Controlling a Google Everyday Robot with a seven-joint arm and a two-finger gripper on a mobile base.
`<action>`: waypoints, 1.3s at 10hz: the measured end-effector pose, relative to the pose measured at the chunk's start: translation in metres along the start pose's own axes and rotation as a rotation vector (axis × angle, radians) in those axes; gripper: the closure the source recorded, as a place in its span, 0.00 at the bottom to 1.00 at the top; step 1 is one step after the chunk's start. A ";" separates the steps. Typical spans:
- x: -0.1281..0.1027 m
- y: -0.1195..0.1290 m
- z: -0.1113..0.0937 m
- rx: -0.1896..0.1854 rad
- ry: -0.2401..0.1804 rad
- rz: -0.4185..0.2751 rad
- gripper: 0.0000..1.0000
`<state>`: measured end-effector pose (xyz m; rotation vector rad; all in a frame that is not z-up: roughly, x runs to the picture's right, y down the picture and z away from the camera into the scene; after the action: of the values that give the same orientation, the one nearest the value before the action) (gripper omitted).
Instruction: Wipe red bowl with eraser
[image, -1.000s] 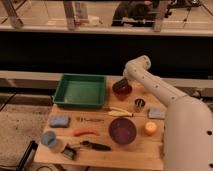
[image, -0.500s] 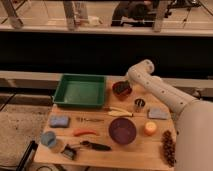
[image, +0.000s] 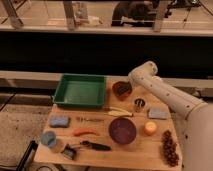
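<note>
The red bowl (image: 121, 90) is small and orange-red. It stands at the back of the wooden table (image: 107, 150), right of the green tray. My white arm (image: 165, 95) reaches in from the right and bends down over the bowl. The gripper (image: 131, 85) is at the arm's end, a dark shape over the bowl's opening. I cannot make out the eraser; it may be hidden at the gripper.
A green tray (image: 80, 91) stands at the back left. A small dark cup-like thing (image: 139, 105) is just in front of the red bowl. A larger maroon bowl (image: 122, 130), blue-grey pads (image: 59, 121) (image: 157, 113), grapes (image: 169, 147), a red chili (image: 84, 132) and utensils are also on the table.
The arm's bend has come down and slightly right toward the red bowl. The forearm has swung off the table's right front, uncovering the grapes. The objects have not moved.
</note>
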<state>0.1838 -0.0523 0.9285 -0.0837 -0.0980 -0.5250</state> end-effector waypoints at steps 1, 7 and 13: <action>0.005 0.003 -0.002 0.000 0.009 0.003 1.00; 0.031 0.024 -0.009 -0.012 0.067 0.009 1.00; 0.039 -0.002 0.010 -0.027 0.109 -0.008 1.00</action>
<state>0.2152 -0.0722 0.9433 -0.0809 0.0152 -0.5380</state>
